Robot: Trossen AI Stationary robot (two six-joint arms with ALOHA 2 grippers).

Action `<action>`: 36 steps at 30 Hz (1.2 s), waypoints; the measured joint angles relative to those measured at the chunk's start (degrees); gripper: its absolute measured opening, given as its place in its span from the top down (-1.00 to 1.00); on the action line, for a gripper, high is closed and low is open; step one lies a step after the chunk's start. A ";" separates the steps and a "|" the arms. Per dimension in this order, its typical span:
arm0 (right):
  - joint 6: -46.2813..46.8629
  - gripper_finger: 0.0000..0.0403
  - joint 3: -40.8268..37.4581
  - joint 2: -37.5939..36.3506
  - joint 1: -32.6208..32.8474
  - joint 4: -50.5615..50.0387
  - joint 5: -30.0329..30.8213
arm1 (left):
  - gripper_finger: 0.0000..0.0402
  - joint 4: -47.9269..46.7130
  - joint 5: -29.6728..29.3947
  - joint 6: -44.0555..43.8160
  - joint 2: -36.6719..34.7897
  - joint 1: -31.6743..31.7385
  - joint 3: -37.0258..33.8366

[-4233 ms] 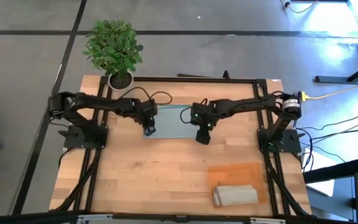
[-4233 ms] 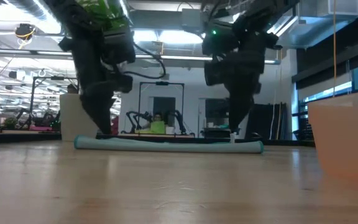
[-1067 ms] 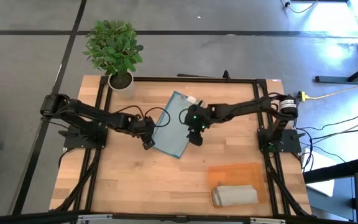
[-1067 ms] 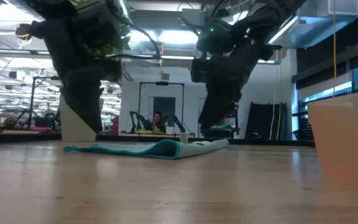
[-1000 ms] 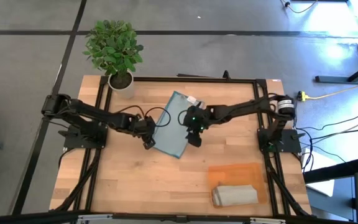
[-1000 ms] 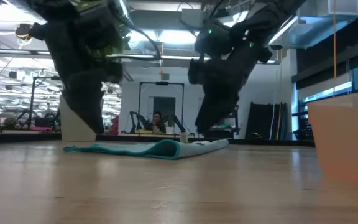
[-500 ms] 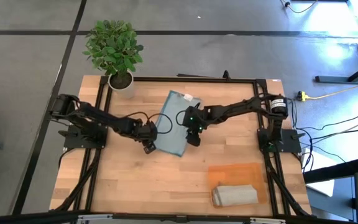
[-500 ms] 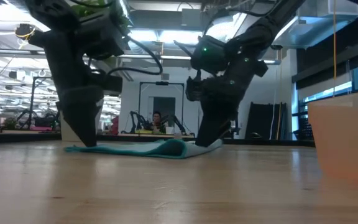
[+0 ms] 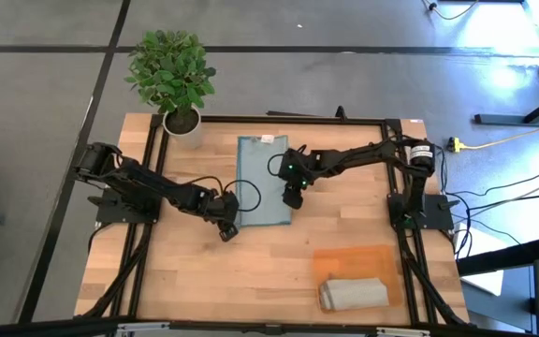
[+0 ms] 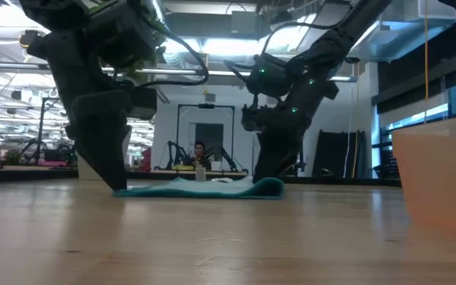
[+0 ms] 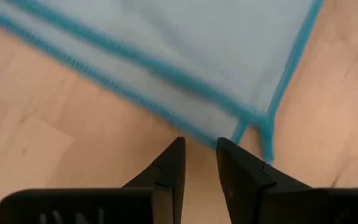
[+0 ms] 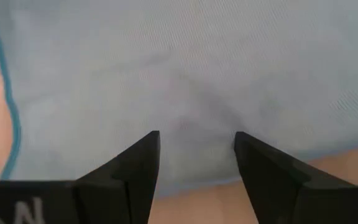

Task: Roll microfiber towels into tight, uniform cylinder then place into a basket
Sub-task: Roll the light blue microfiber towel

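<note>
At the upper left of the high view a green plant (image 9: 170, 70) in a white pot stands at the table (image 9: 185, 271) corner, clear of both arms. Two towels are visible. The pale blue towel (image 9: 262, 181) lies flat in the upper middle. The grey-beige towel (image 9: 354, 293) lies rolled at the lower right, in the one orange basket (image 9: 358, 258). The left gripper (image 9: 228, 228) is at the blue towel's lower left corner, fingers slightly apart and grasping nothing. The right gripper (image 9: 292, 199) is over its right edge, fingers spread above the cloth. In the low view a person (image 10: 200, 166) shows far behind.
</note>
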 joint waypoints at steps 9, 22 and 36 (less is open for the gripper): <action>-8.27 -0.04 -0.17 -10.31 7.08 -5.98 3.66 | 0.60 -1.78 -0.81 4.89 -7.85 -0.37 0.00; -19.19 -0.04 -0.04 -10.74 15.13 -9.71 3.32 | 0.60 -2.71 -4.05 6.60 -16.30 -0.29 0.07; -32.01 -0.04 0.04 -4.24 17.80 -9.11 9.22 | 0.60 -2.66 -4.21 7.98 -16.30 -0.27 0.08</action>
